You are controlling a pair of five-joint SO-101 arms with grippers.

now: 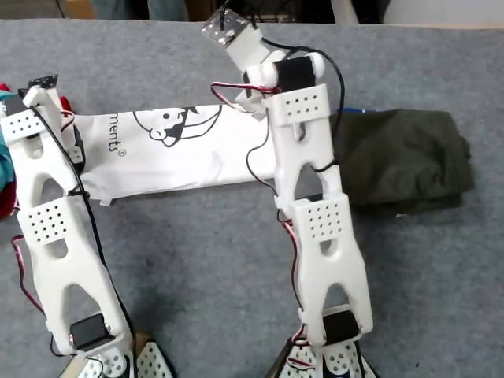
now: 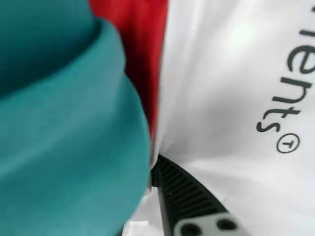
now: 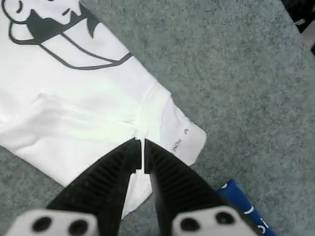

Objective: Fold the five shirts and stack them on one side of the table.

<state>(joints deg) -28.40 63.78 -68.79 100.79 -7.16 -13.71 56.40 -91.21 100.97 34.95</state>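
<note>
A white shirt (image 1: 181, 153) with black print lies folded into a long strip across the grey table (image 1: 197, 260). My right gripper (image 3: 140, 142) is shut at the strip's right end near the collar, and its empty tips hover well above the white shirt (image 3: 74, 113). That same right gripper (image 1: 250, 98) hangs under its arm at the far centre. My left gripper (image 1: 63, 118) is at the strip's left end, pressed against a teal shirt (image 2: 59, 123) and a red shirt (image 2: 140, 54) beside the white shirt (image 2: 231, 98).
A dark olive shirt (image 1: 409, 157) lies folded at the right, with a blue item (image 3: 241, 206) poking out at its far left corner. Teal and red cloth (image 1: 5, 169) bunch at the left edge. Open table lies in front between the arms.
</note>
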